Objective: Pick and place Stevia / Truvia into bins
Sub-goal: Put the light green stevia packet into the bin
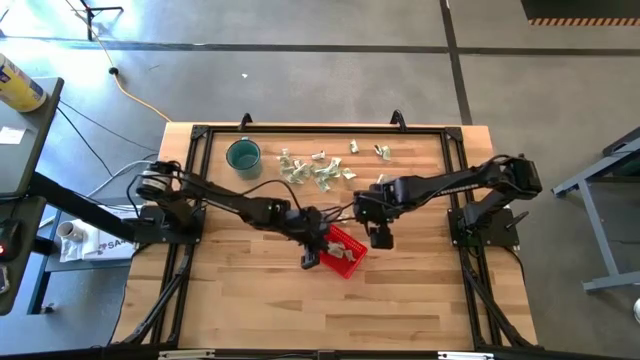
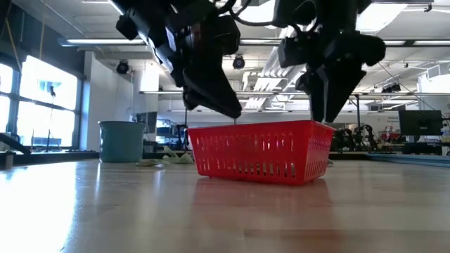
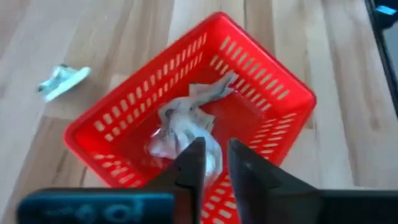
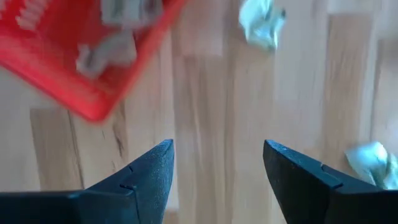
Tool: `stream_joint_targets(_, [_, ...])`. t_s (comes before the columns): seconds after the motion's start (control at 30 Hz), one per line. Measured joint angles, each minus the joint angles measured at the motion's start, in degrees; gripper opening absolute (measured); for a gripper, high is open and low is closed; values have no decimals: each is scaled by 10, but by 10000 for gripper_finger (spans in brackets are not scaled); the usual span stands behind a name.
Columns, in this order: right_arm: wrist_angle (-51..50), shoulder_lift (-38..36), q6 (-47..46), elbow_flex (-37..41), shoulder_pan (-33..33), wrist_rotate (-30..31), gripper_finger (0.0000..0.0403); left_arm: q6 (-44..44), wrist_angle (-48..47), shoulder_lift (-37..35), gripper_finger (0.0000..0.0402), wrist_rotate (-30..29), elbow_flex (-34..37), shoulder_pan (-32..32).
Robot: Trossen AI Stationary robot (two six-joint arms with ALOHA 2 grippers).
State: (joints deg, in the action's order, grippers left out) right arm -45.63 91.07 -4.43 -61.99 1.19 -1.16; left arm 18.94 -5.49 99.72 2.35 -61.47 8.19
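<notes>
The left end effector (image 3: 214, 163) hangs over the red basket (image 3: 261, 68) mid-counter, its fingers slightly parted and gripping nothing, with several sachets (image 3: 186, 121) lying crumpled inside the basket. The right end effector (image 4: 217, 171) hovers just beside the basket, spread wide and empty. More sachets (image 1: 315, 168) lie scattered near the teal cup (image 1: 243, 156).
</notes>
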Motion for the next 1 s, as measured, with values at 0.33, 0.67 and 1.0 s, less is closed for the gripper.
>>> stream_joint_targets(0.33, [200,3,-38,52,-16,17,239,39,-118,-71,208,-40,0,1])
stream_joint_targets(0.67, [279,81,-60,58,-16,39,238,55,-269,-142,186,-164,1,1])
stream_joint_targets(1.0, [323,120,-82,58,-34,42,204,55,-322,-150,172,-170,1,0])
